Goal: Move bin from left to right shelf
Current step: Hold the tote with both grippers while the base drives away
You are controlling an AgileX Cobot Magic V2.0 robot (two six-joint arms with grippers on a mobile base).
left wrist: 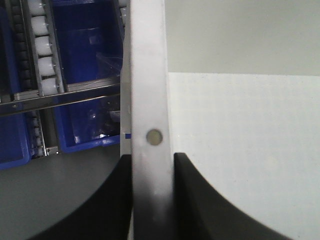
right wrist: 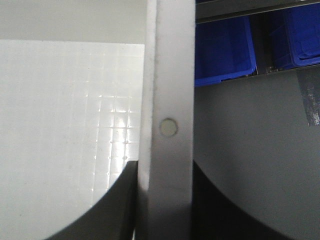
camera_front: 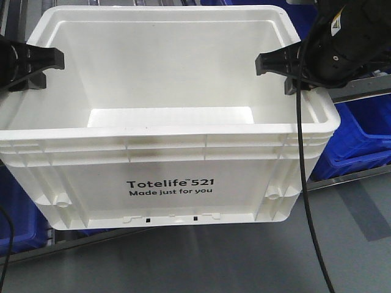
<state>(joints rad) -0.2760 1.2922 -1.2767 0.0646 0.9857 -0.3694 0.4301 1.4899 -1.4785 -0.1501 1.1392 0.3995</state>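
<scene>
At opposite rims of one white bin (camera_front: pixel 171 152), left gripper (camera_front: pixel 44 66) and right gripper (camera_front: pixel 282 72) each clamp its wall.

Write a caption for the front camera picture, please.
Left gripper and right gripper clamp the white Totelife bin by its side rims.

Front camera looks down into the bin (camera_front: pixel 79 177), close. My wrist cameras sit right over its left rim (left wrist: pixel 147 75) and right rim (right wrist: pixel 170 75); all share its white interior.
</scene>
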